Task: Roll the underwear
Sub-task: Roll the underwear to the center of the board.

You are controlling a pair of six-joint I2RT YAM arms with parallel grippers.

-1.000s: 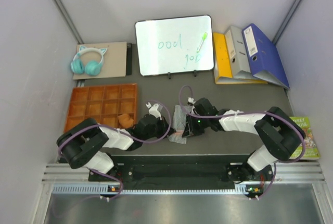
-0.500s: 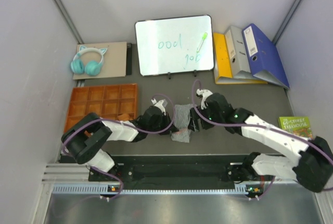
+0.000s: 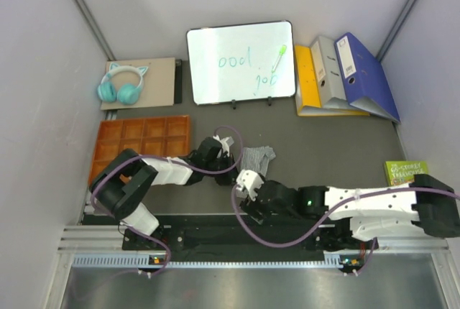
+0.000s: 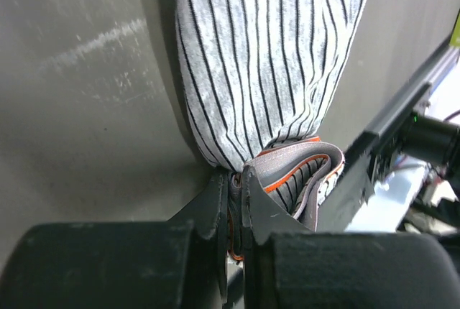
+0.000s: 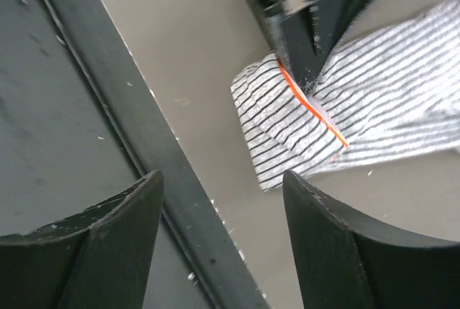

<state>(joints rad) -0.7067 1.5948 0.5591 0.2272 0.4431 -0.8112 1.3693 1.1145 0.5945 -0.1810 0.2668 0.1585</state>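
Observation:
The grey-and-white striped underwear (image 3: pixel 256 159) lies bunched on the dark table just right of my left gripper (image 3: pixel 230 169). In the left wrist view the striped cloth (image 4: pixel 266 57) stretches away from the left gripper (image 4: pixel 236 180). That gripper is shut on the cloth's folded grey waistband with orange trim (image 4: pixel 302 169). My right gripper (image 3: pixel 243 190) is apart from the cloth, close to the table's front edge. In its own view the right gripper (image 5: pixel 221 180) is open and holds nothing. The striped cloth (image 5: pixel 359 122) lies ahead of it.
An orange compartment tray (image 3: pixel 140 140) sits behind the left arm. A whiteboard (image 3: pixel 241 61), teal headphones (image 3: pixel 122 86) and binders (image 3: pixel 345 75) line the back. A green book (image 3: pixel 406 172) lies far right. The table's front rail (image 5: pixel 144 151) runs under the right gripper.
The right gripper has opened, let go of the striped cloth and pulled back toward the front edge. The left gripper, still shut on the cloth, has held it in place.

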